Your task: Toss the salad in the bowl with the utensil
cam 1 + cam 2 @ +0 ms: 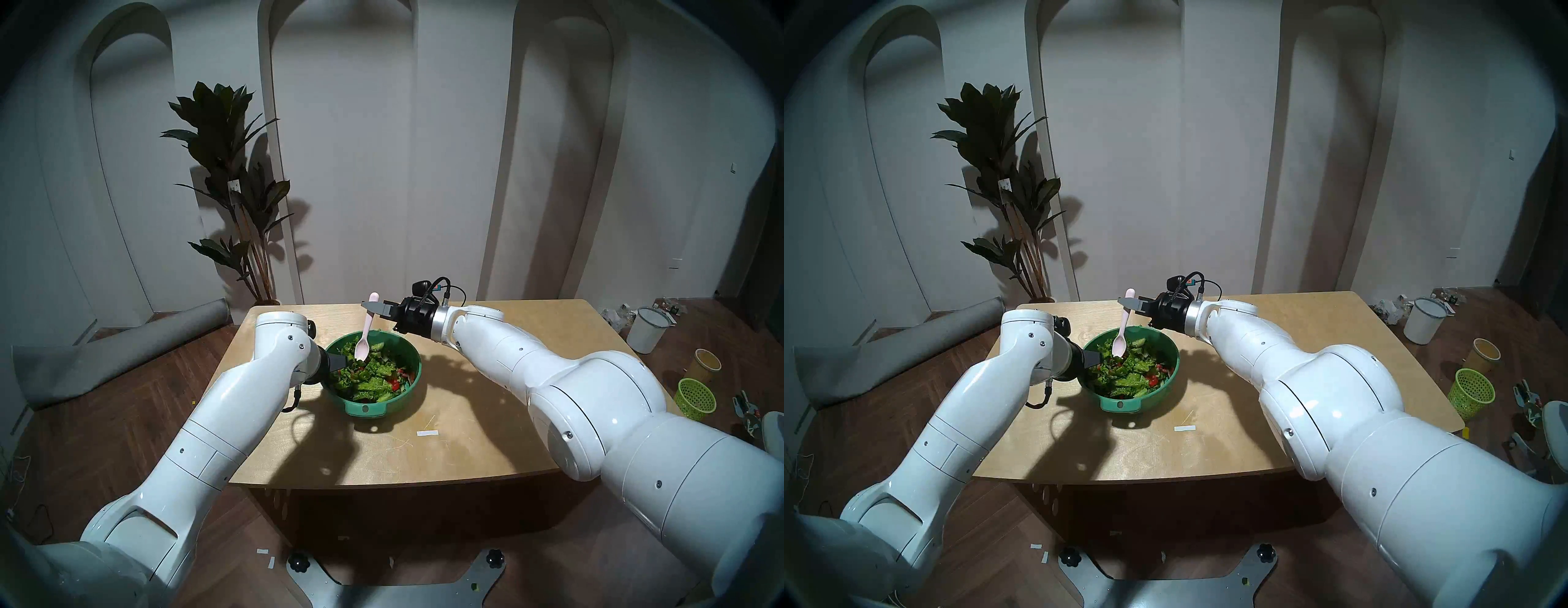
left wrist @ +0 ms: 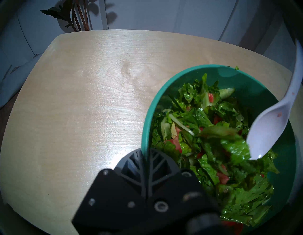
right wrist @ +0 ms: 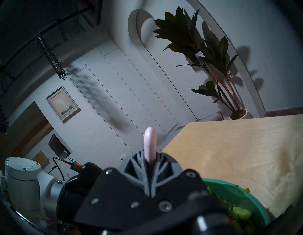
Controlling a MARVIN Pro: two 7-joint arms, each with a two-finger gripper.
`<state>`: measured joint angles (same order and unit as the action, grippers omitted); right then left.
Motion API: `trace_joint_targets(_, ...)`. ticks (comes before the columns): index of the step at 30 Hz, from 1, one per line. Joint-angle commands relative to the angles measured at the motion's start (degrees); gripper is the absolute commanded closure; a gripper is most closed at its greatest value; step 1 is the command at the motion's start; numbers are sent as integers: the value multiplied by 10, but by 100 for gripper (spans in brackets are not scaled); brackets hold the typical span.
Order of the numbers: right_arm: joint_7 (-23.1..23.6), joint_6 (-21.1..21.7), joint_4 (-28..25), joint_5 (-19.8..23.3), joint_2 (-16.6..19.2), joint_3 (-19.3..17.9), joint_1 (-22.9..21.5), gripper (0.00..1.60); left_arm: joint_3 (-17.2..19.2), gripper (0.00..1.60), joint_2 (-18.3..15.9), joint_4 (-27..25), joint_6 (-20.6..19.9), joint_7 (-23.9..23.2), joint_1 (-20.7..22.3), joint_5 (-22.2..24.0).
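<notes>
Teal-green plastic bowl [image 1: 401, 397] sits near the middle of a pale wooden table [image 1: 488, 441], filled with salad [image 1: 369, 378] of chopped lettuce, cucumber and small red pieces. The left gripper [image 2: 146, 157] pinches the bowl's rim, one finger inside and one outside. The right gripper [image 1: 372, 308], held level above the bowl's far edge, is clamped on the handle of a pale pink spoon [image 1: 365, 337]. The spoon hangs scoop-down, its tip meeting the top leaves. A potted plant [image 1: 233, 182] stands behind the table.
</notes>
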<state>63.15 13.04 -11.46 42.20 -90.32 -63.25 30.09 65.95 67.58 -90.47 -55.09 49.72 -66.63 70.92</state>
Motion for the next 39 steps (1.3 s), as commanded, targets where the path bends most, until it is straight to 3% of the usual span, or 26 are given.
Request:
trace_joint_targets(1,16,-24,-12,-10,42,4,-44,160,0,160,0,-5,1,22,8,-3)
trace_joint_targets(8,10,-65,-5,-45,65,28,-42,160,0,160,0,-5,1,17,7,-7)
trace_joint_targets(25,-61,-166,12,-111,41,79,-5,160,1,160,0,-4,1,12,6,-12)
trace_joint_targets(36,-77,-176,17,-119,18,85,6,160,2,160,2,-5,1,17,6,-13)
trace_joint_targets(39,-75,-157,23,-104,15,71,1,160,2,160,3,-5,1,19,6,-13)
